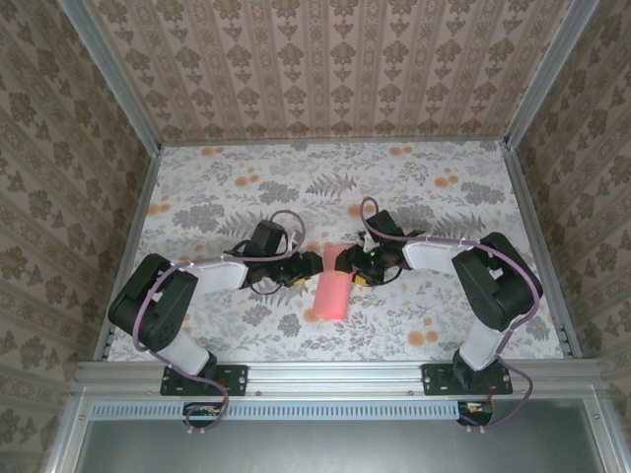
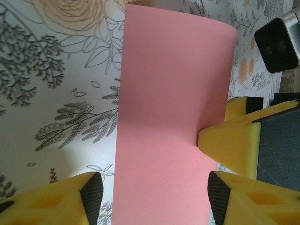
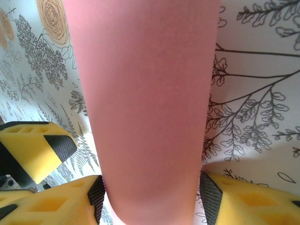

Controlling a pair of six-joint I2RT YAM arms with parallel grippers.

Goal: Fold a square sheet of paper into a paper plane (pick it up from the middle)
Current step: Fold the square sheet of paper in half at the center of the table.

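The square sheet of paper (image 1: 333, 287) is salmon-pink and lies mid-table, bowed up into a narrow arch between the two arms. My left gripper (image 1: 306, 271) reaches it from the left. In the left wrist view the left gripper (image 2: 154, 197) straddles the sheet (image 2: 173, 117) with jaws apart, and a sliver of table shows beside its left pad (image 2: 92, 197). My right gripper (image 1: 361, 268) comes in from the right. In the right wrist view the right gripper (image 3: 153, 197) has both pads against the edges of the bulging sheet (image 3: 145, 93). One right finger (image 2: 225, 140) touches the sheet's edge.
The table (image 1: 227, 187) has a grey leaf print with orange flowers (image 1: 446, 181). Patterned walls and metal rails (image 1: 128, 246) close it in on three sides. A left finger (image 3: 37, 150) sits close beside the right gripper. Both arm bases stand at the near edge.
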